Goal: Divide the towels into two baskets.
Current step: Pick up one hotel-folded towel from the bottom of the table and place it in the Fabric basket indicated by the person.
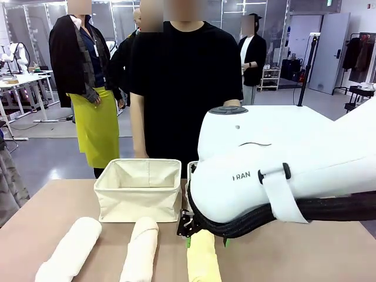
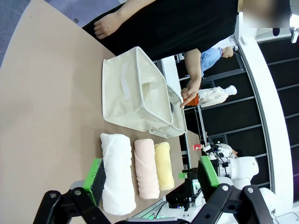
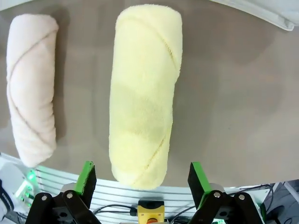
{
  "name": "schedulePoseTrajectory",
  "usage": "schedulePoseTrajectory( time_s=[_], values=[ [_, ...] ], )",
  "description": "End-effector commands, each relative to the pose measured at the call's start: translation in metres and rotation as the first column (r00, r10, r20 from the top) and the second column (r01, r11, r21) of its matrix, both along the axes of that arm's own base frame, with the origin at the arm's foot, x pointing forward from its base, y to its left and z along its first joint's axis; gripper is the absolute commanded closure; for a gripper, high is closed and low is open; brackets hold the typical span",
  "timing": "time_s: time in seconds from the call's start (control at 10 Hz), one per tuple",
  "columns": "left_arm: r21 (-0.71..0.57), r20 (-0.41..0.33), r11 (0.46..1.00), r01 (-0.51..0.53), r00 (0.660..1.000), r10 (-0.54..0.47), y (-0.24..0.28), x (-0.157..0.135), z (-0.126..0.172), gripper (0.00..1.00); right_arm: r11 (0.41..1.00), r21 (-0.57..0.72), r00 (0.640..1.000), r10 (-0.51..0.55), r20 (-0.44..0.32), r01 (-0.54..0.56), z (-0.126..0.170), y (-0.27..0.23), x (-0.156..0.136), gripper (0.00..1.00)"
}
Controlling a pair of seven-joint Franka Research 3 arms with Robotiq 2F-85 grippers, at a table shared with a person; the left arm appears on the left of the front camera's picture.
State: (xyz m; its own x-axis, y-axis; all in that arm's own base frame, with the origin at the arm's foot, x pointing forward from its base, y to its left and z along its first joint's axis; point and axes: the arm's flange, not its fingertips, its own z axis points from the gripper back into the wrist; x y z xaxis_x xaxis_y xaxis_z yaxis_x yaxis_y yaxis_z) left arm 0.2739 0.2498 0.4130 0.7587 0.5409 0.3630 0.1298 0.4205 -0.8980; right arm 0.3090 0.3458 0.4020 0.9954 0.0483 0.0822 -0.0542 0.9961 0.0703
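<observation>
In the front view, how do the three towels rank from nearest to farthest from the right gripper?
1. Pale yellow towel, directly under the right gripper.
2. Cream towel, in the middle of the row.
3. White towel, at the row's end on the robot's left.

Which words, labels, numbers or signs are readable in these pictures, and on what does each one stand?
"RAN": dark letters on the white shell of the right arm, front view; the curve of the shell seems to hide the start of the word.
Green sign near the ceiling: too small to read.
Towels and basket: no print visible.
</observation>
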Motion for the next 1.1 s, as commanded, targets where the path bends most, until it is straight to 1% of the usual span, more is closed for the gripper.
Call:
schedulePoseTrajectory(
  time_s=[0.0,0.1,0.2,0.4,0.6,0.7,1.0],
  values=[
    [-0.006,0.011,1.000,-0.004,1.000,0.004,0.002,-0.001,0.001,0.00,0.997,-0.007,0.996,-0.072,0.049,0.073,-0.015,0.018,0.011,0.00],
    [-0.006,0.011,1.000,-0.004,1.000,0.004,0.002,-0.001,0.001,0.00,0.997,0.001,0.995,-0.080,0.062,0.080,-0.021,0.018,0.016,0.00],
    [-0.006,0.011,1.000,-0.004,1.000,0.004,0.002,-0.001,0.001,0.00,0.997,0.014,0.995,-0.079,0.058,0.078,-0.029,0.021,0.019,0.00],
    [-0.006,0.011,1.000,-0.004,1.000,0.004,0.002,-0.001,0.001,0.00,0.993,-0.038,0.991,-0.111,0.074,0.114,-0.045,0.029,0.024,0.00],
    [-0.006,0.011,1.000,-0.004,1.000,0.004,0.002,-0.001,0.001,0.00,0.990,-0.048,0.990,-0.129,0.053,0.131,-0.057,0.032,0.023,0.00],
    [-0.006,0.011,1.000,-0.004,1.000,0.004,0.002,-0.001,0.001,0.00,0.989,-0.038,0.989,-0.138,0.059,0.140,-0.061,0.034,0.022,0.00],
    [-0.006,0.011,1.000,-0.004,1.000,0.004,0.002,-0.001,0.001,0.00,0.982,-0.037,0.982,-0.186,0.038,0.187,-0.082,0.031,0.028,0.00]
  ],
)
